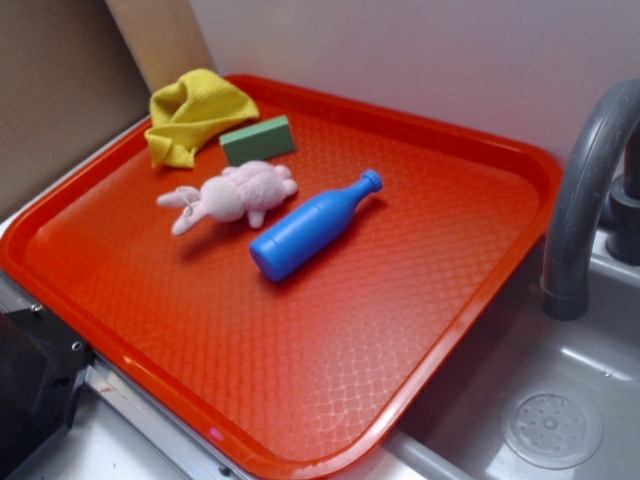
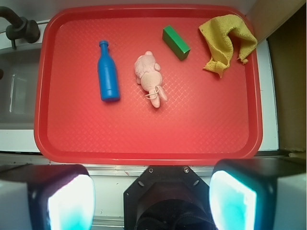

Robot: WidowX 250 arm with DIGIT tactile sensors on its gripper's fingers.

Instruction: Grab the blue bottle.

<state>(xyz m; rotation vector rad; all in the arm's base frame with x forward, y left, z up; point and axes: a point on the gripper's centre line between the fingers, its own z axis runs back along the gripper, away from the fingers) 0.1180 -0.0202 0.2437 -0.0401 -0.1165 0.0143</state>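
The blue bottle (image 1: 312, 226) (image 2: 108, 78) lies on its side on the red tray (image 1: 330, 380) (image 2: 144, 139), cap pointing to the tray's far side. A pink plush bunny (image 1: 232, 194) (image 2: 149, 78) lies right beside it. My gripper (image 2: 152, 201) is high above the tray's near edge, open, with nothing between its two glowing pads (image 2: 71, 203). It is far from the bottle. In the exterior view only a dark part of the robot shows at the lower left corner.
A green block (image 1: 258, 140) (image 2: 175, 42) and a crumpled yellow cloth (image 1: 194, 114) (image 2: 226, 41) lie toward one end of the tray. A grey faucet (image 1: 590, 190) (image 2: 19, 26) and a sink basin (image 1: 550, 420) are on the tray's other side.
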